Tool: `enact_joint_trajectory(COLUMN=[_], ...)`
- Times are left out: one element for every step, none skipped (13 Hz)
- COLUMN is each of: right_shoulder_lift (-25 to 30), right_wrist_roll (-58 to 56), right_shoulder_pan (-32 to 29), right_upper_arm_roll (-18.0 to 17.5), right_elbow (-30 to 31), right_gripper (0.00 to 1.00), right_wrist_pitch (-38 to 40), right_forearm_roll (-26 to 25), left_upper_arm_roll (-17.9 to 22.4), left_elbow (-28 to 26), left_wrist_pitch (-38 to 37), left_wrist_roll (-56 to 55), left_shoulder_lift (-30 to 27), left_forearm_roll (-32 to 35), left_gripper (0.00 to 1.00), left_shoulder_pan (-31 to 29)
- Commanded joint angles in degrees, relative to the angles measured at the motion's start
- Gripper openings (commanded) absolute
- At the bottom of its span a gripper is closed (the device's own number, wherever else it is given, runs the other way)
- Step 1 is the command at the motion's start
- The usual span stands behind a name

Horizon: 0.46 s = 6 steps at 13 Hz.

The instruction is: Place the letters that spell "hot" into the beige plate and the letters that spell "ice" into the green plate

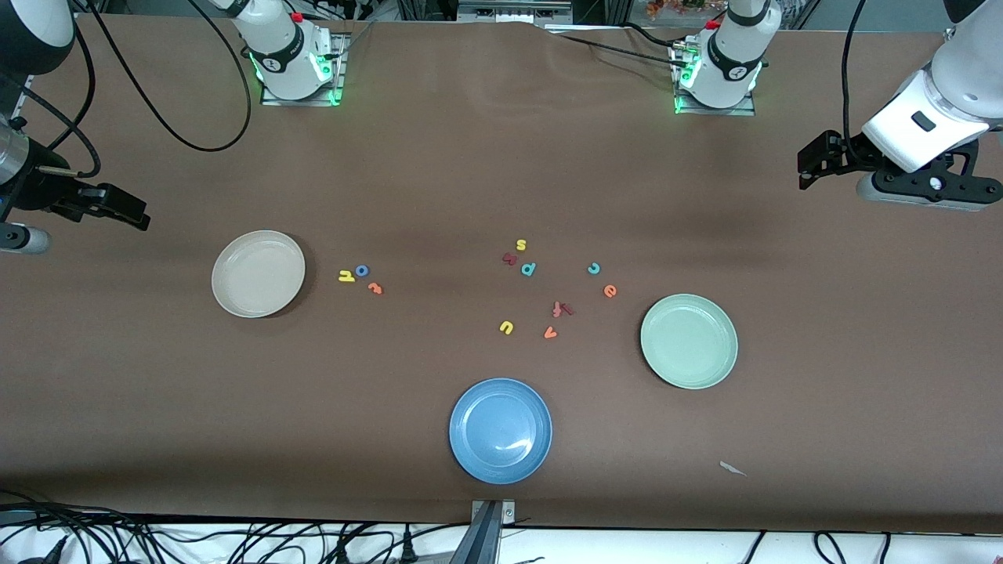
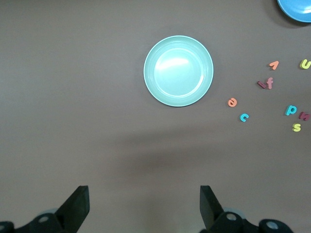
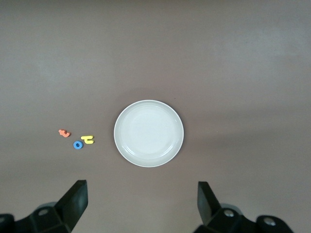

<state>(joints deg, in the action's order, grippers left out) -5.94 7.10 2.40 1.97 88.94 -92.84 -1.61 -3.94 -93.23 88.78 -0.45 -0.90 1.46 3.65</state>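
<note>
Left gripper [image 2: 143, 206]: fingers spread wide, nothing between them; hangs high over the table's edge at the left arm's end, waiting.
Right gripper [image 3: 142, 204]: fingers likewise apart and empty; up over the right arm's end of the table.
Beige plate [image 1: 258, 273]: bare, flat on the table toward the right arm's end.
Hot letters: yellow h [image 1: 346, 276], blue o [image 1: 361, 271], orange t [image 1: 375, 288] in a tight cluster just beside the beige plate, none on it.
Green plate [image 1: 689, 341]: bare, toward the left arm's end.
Ice letters: teal c [image 1: 594, 269] and orange e [image 1: 610, 291] near the green plate; maroon i [image 1: 563, 309] touching the red f [image 1: 559, 309].
Other letters: yellow s [image 1: 521, 245], teal d-shaped letter [image 1: 528, 269], yellow u [image 1: 506, 327], orange v [image 1: 550, 333], loose around the middle.
Blue plate [image 1: 501, 430]: nearest the front camera, bare.
View differences: the right wrist view shows only the beige plate and its three letters; the left wrist view shows the green plate, the middle scatter and a sliver of blue plate.
Open room: wide bare table [image 1: 823, 352] around each plate.
Surface: brown, matte; cables along the edges.
</note>
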Motion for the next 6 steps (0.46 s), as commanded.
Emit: enact_joint_trajectory(right_shoulder_lift=[0.8,0.7,0.6,0.6,0.6,0.6], right_wrist_roll=[0.8,0.7,0.6,0.7,0.7,1.1], right_shoulder_pan=[-0.2,-0.2,-0.3,-0.3,-0.3,-0.3], right_upper_arm_roll=[-0.5,-0.4,-0.4,-0.4,-0.4,-0.4], right_elbow=[-0.3,-0.3,-0.9,-0.9,-1.0,-0.7], right_gripper=[1.00,1.00,1.00,1.00,1.00,1.00], right_wrist_pitch=[1.1,1.1,1.1,1.1,1.1,1.1], right_forearm_roll=[0.9,0.9,0.9,0.9,0.9,0.9], left_upper_arm_roll=[-0.3,-0.4,-0.4,-0.4,-0.3,-0.3], left_elbow=[0.9,0.9,0.9,0.9,0.9,0.9], left_wrist_pitch=[-0.2,-0.2,-0.2,-0.2,-0.2,-0.3], left_wrist_roll=[0.6,0.5,0.5,0.5,0.5,0.6], left_shoulder_lift=[0.5,0.5,0.5,0.4,0.5,0.3], left_forearm_roll=[0.3,0.3,0.3,0.3,0.3,0.3], left_gripper=[1.00,1.00,1.00,1.00,1.00,1.00], left_shoulder_pan=[0.0,0.0,0.0,0.0,0.0,-0.1])
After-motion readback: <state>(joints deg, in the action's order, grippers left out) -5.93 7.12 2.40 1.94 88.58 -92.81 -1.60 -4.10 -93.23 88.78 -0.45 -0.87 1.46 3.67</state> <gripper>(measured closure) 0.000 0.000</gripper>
